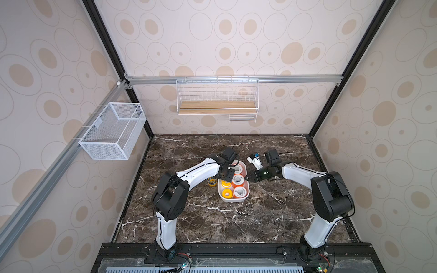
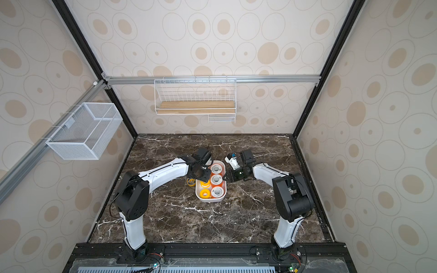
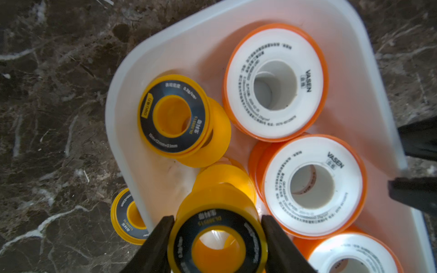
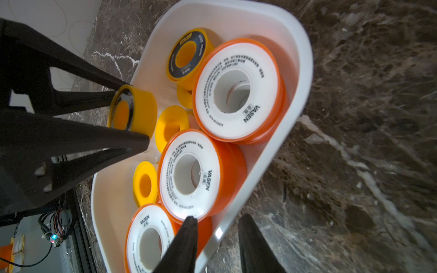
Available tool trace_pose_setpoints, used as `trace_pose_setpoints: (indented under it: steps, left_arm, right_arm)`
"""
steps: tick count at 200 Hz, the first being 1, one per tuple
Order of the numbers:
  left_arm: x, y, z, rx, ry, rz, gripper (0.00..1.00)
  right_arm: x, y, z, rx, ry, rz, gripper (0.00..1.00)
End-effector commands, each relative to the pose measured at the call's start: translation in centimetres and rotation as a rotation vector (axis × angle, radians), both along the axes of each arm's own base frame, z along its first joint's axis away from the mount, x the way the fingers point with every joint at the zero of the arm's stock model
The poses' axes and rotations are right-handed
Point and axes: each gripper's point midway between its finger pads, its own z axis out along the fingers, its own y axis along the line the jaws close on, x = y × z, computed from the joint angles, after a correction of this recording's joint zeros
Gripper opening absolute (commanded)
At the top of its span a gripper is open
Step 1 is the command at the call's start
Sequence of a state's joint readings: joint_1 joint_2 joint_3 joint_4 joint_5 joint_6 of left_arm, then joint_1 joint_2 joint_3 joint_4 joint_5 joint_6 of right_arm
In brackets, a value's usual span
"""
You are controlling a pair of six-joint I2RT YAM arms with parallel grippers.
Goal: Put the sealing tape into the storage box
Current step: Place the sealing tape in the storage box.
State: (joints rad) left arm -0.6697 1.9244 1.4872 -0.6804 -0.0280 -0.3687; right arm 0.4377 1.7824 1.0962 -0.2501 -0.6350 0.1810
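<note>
in a top view the white storage box (image 1: pixel 233 200) sits on the marbled surface (image 1: pixel 212 224), a low smooth tub with rounded corners. orange and yellow sealing tape (image 1: pixel 237 180) lies packed inside, one stray spool (image 1: pixel 212 181) just beside its wall.

left wrist view: the left gripper (image 3: pixel 217 218) has jaws clenched on a ringed spool (image 3: pixel 218 245), glossy yellow plastic, over the box, likely for dropping in.

right wrist view: the right gripper (image 4: pixel 218 216) straddles the thin wall, jaws parted, probably to steady it.
</note>
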Motion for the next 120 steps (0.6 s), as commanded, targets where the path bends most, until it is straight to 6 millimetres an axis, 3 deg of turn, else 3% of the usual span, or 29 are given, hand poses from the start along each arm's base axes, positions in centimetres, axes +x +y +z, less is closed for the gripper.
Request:
trace_pose_setpoints:
  steps: [1, 120]
  left_arm:
    - [0.3, -0.2, 0.5, 0.030, -0.009, -0.019, 0.57]
    - [0.7, 0.0, -1.2, 0.065, 0.004, -0.011, 0.60]
  right_arm:
    - [-0.1, 0.5, 0.3, 0.001, 0.000, 0.024, 0.34]
    - [-0.1, 0.4, 0.1, -0.006, 0.000, 0.028, 0.35]
